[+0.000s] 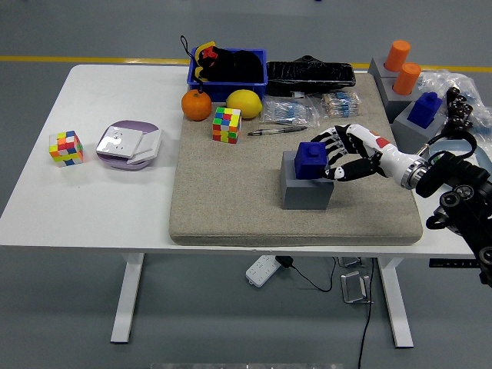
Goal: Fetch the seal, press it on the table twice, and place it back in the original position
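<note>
Fingers of the right hand are curled around the right side of the blue seal. They touch it or sit just beside it, and I cannot tell if the grip is loose yet. The seal is a small blocky thing with a knob on top, and it looks like hard plastic. It sits on top of a gray block, which seems to be its home spot.

I think this is the last step, putting the seal back. Next the hand would need to finish opening and move away, leaving the seal on the block. No pressing is left to do.

The block stands on a tan mat that looks rough and soft, like felt. The mat lies on the smooth white counter. Far behind are a round orange, a yellow lemon, a color cube and a pen. A second cube is far off to the left. The left hand cannot be seen.
</note>
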Robot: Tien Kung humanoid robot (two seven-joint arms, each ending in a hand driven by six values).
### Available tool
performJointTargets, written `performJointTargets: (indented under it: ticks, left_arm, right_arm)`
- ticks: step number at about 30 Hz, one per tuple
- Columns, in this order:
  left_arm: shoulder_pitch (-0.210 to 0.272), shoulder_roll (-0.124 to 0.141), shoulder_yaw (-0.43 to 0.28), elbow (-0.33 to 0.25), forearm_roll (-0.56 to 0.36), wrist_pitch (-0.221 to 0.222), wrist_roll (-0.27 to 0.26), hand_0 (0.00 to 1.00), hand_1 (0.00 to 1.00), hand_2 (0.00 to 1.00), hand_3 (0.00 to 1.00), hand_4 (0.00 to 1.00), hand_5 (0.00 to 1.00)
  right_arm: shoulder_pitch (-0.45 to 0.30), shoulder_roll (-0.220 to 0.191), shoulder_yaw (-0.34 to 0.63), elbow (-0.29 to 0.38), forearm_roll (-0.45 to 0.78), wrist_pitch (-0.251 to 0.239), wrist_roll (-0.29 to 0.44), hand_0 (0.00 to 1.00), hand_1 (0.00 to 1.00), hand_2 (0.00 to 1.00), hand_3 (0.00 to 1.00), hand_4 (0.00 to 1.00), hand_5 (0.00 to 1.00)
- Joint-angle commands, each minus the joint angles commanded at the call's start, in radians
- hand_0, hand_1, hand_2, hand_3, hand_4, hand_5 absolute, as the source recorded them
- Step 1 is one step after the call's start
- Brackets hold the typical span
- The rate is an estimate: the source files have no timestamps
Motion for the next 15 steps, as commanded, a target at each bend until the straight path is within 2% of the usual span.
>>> performJointTargets:
  ticks: [14, 15]
  left_arm:
    - [-0.001, 0.002, 0.003, 0.000, -0.001, 0.000, 0.000, 0.817, 0.817, 0.788, 0.837, 0.806, 0.415]
    - [-0.001, 0.002, 0.003, 0.000, -0.001, 0.000, 0.000, 0.817, 0.817, 0.788, 0.837, 0.806, 0.415]
  right_arm:
    - [0.000, 0.000, 0.001, -0.006, -0.006, -0.002, 0.010, 0.550, 0.691, 0.705, 0.746, 0.899, 0.002]
    - [0.000, 0.000, 0.001, -0.006, -0.010, -0.002, 0.012, 0.674, 0.752, 0.757, 0.791, 0.926, 0.002]
